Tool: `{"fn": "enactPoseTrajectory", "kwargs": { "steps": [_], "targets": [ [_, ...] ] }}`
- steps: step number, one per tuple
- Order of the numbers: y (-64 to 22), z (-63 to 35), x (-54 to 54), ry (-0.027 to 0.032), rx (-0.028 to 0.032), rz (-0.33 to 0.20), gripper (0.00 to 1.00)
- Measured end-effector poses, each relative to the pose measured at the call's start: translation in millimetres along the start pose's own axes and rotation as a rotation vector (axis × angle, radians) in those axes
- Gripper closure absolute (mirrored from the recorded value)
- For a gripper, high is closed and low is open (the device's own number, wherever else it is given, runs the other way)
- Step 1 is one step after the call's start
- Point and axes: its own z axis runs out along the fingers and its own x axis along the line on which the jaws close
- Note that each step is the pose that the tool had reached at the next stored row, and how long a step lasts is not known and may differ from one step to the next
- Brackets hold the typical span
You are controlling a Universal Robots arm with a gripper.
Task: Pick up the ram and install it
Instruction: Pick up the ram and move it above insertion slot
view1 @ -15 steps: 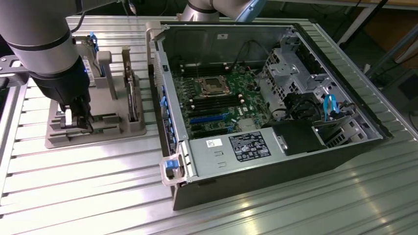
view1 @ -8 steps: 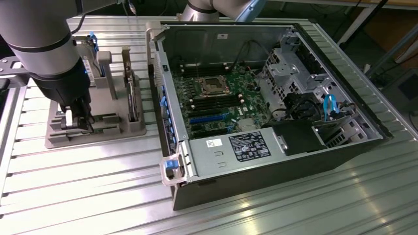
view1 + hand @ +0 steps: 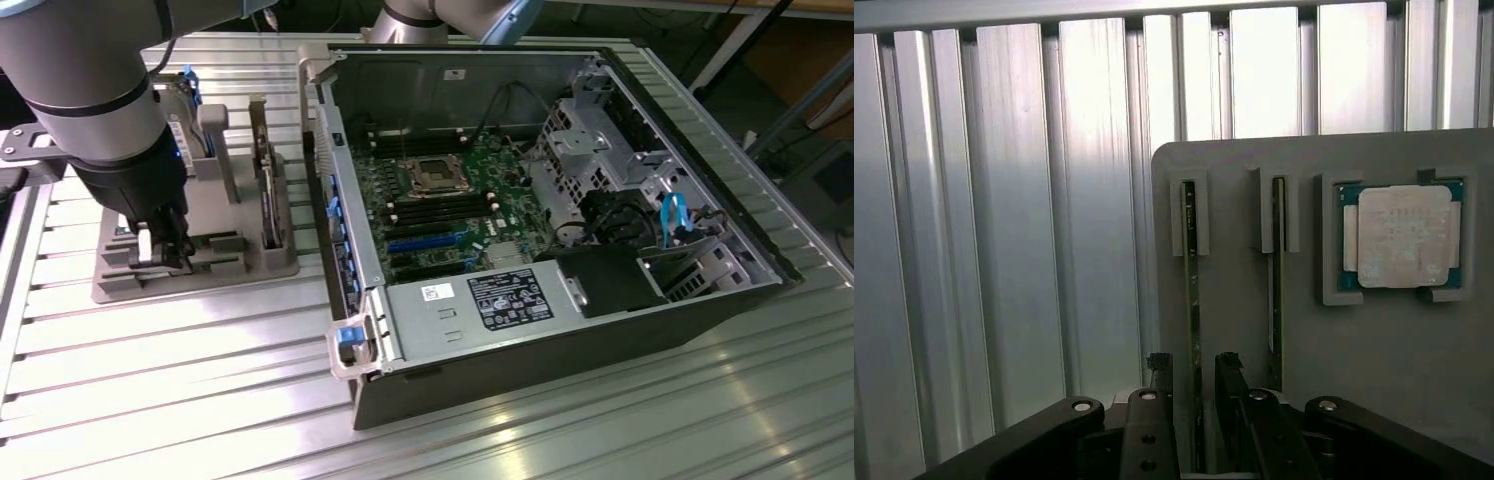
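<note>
Wrist view: my black claw (image 3: 1194, 368), jaws apart, straddles the long thin green ram stick (image 3: 1192, 260) standing in its grey slotted holder (image 3: 1374, 350), not yet gripped, lifted or installed.

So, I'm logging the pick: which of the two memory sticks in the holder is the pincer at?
The stick farther from the processor chip: it runs between the fingers of the pincer, while the other stick, beside the chip, stands outside them.

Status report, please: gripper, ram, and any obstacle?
Gripper open, jaws astride the ram. Ram on edge in its holder slot, not lifted. Second stick in the neighbouring slot, apart; nothing blocking.
</note>
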Motion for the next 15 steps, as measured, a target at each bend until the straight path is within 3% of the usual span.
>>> {"fn": "enactPoseTrajectory", "kwargs": {
  "steps": [8, 15],
  "targets": [
    [0.3, 8.9, -0.5, 0.0, 0.0001, 0.0, 0.69],
    [0.3, 9.3, -0.5, 0.0, 0.0, 0.0, 0.69]
  ]
}}
